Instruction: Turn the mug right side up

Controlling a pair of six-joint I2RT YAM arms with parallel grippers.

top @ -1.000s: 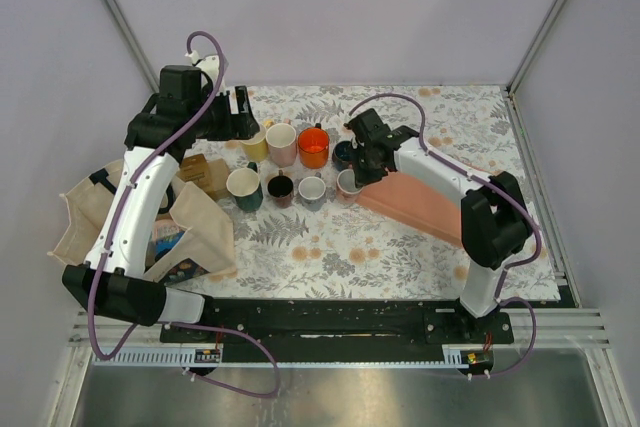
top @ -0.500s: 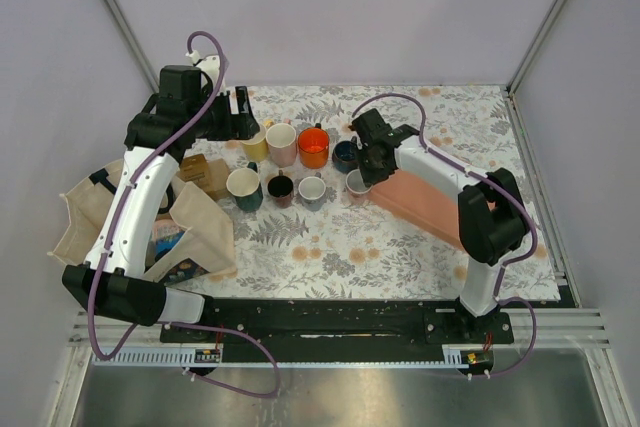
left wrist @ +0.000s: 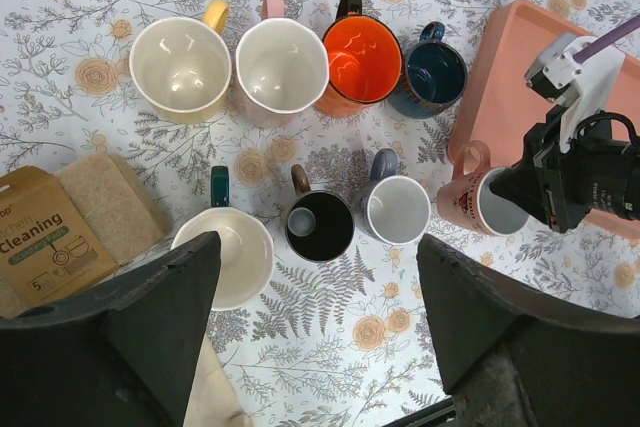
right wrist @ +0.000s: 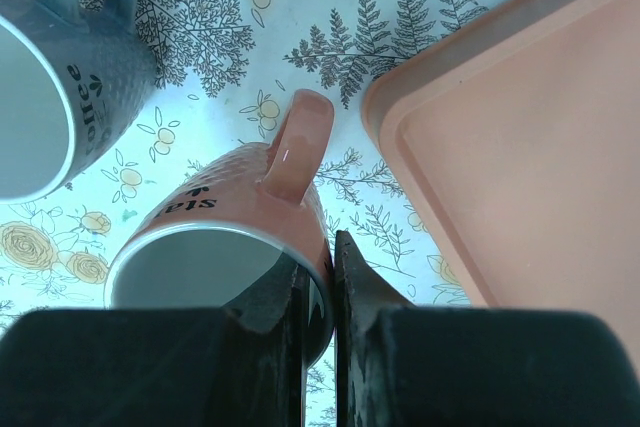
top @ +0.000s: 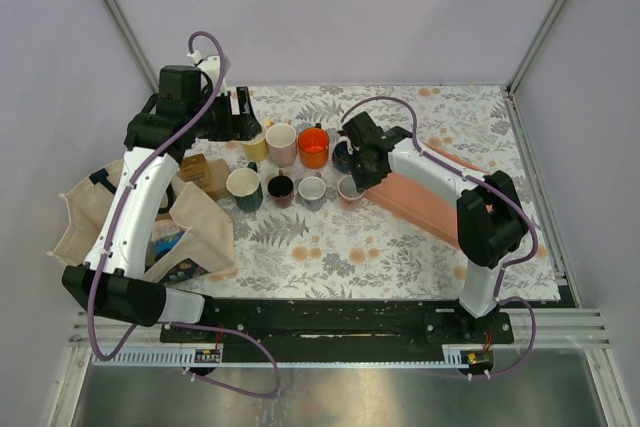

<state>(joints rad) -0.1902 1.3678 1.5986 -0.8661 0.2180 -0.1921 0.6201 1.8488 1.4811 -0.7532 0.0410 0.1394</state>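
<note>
The pink mug [right wrist: 225, 209] with black lettering is upright, its handle toward the back and its grey inside facing my right wrist camera. It sits at the left edge of the pink tray [right wrist: 520, 127]. My right gripper [right wrist: 318, 259] is shut on the mug's rim, one finger inside and one outside. From above, the pink mug [top: 349, 187] lies at the right end of the near row of mugs, under my right gripper [top: 358, 171]. My left gripper [left wrist: 318, 247] hangs open high over the mugs and holds nothing. From there the pink mug [left wrist: 460, 197] shows at the right.
Several upright mugs stand in two rows: cream [left wrist: 180, 62], white-pink [left wrist: 282, 65], orange [left wrist: 360, 57], dark blue [left wrist: 435, 72], teal with a white inside [left wrist: 232, 252], black [left wrist: 320, 225], grey [left wrist: 397, 209]. A cleaning-pad box [left wrist: 40, 237] and a cloth bag [top: 90, 217] lie at the left.
My right wrist has swung a little right and then back left with the pink mug in its grip. The left arm has stayed still.
</note>
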